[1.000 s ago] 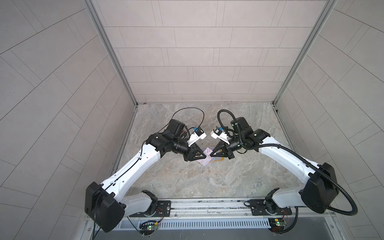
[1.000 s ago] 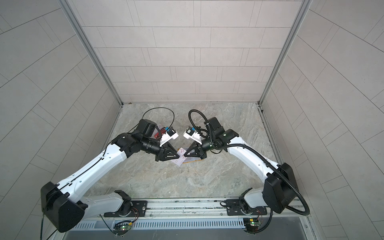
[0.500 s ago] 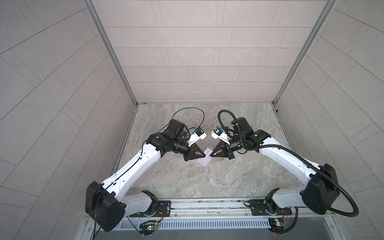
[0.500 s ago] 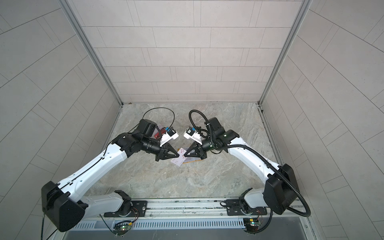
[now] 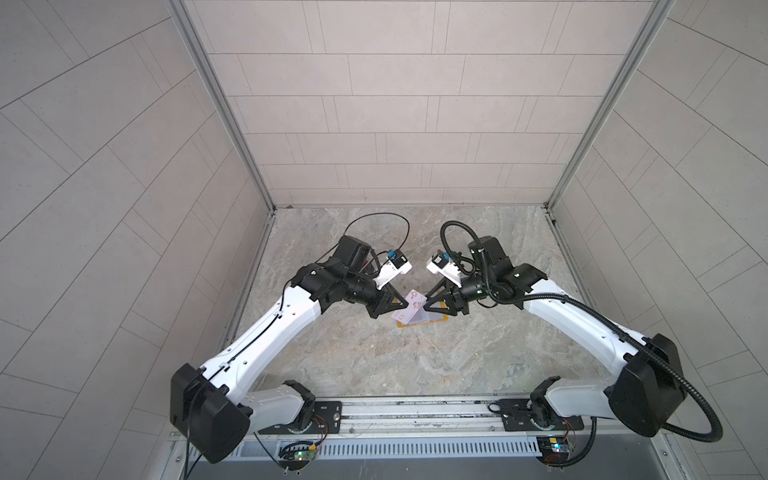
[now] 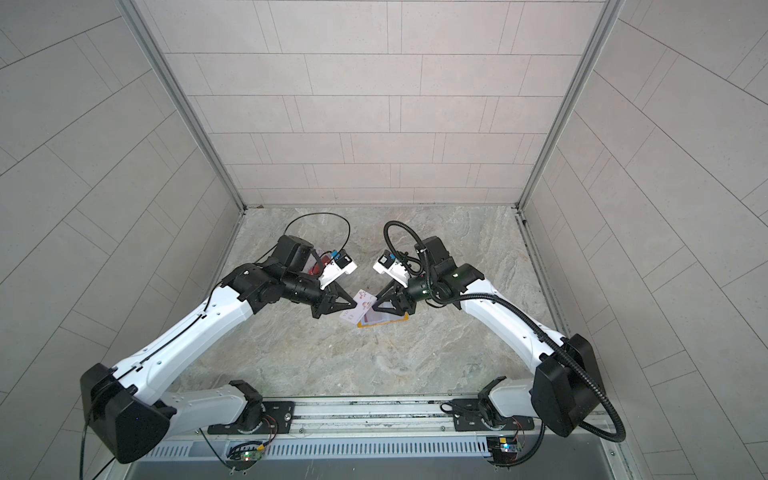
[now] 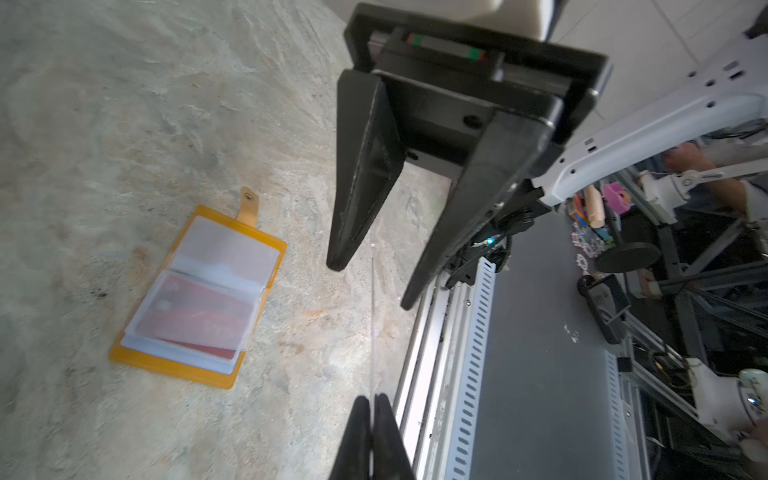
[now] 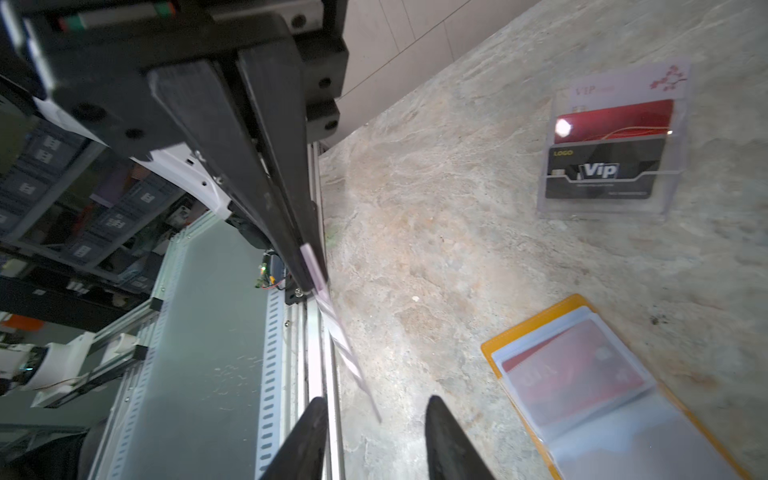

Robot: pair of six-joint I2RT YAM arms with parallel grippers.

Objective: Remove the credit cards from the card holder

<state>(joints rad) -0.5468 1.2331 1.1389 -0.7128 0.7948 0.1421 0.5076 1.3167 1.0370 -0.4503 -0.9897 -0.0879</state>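
the card holder (image 7: 183, 365) lies open on the table (image 7: 124, 104), a red card (image 7: 195, 320) in its clear sleeve. the clear box (image 8: 602, 210) holds a pale vip card (image 8: 623, 85), a dark red card (image 8: 615, 120) and a black vip card (image 8: 598, 174). above the holder, the left gripper (image 7: 372, 401) is clamped on a whitish card (image 5: 409, 309). the card's free end sits between the parted fingers of the right gripper (image 8: 374, 399).

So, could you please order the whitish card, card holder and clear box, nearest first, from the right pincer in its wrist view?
1. Whitish card: inside the open right pincer.
2. Card holder: on the table.
3. Clear box: beyond the holder.
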